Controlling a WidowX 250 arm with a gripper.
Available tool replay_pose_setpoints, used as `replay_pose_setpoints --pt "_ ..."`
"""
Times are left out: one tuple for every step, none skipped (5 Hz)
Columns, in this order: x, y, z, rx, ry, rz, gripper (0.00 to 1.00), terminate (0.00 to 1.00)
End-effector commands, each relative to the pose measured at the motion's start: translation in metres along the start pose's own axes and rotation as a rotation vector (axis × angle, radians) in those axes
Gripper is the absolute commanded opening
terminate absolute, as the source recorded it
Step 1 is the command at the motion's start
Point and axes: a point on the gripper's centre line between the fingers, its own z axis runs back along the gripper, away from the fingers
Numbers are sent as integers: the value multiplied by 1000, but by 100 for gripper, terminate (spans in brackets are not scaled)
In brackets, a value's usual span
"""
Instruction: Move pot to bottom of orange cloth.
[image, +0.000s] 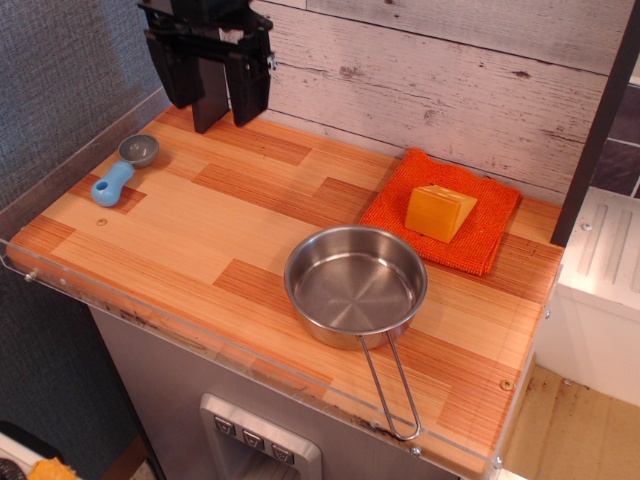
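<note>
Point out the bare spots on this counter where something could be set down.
The widest free patch is the wood between the blue-handled scoop and the pot, below the gripper. A narrower strip runs along the back wall, left of the orange cloth. The right end is crowded: a yellow block sits on the cloth, with the pot in front.

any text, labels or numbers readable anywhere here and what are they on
No text reads anywhere.
The pot, orange cloth, yellow block and blue-handled scoop carry no visible markings.
The grey panel below the counter has small buttons; any symbols on them are too small to read.
</note>
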Motion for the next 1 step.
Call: replay_pose_setpoints --pt "-3 3 14 13 -41 -2 100 100"
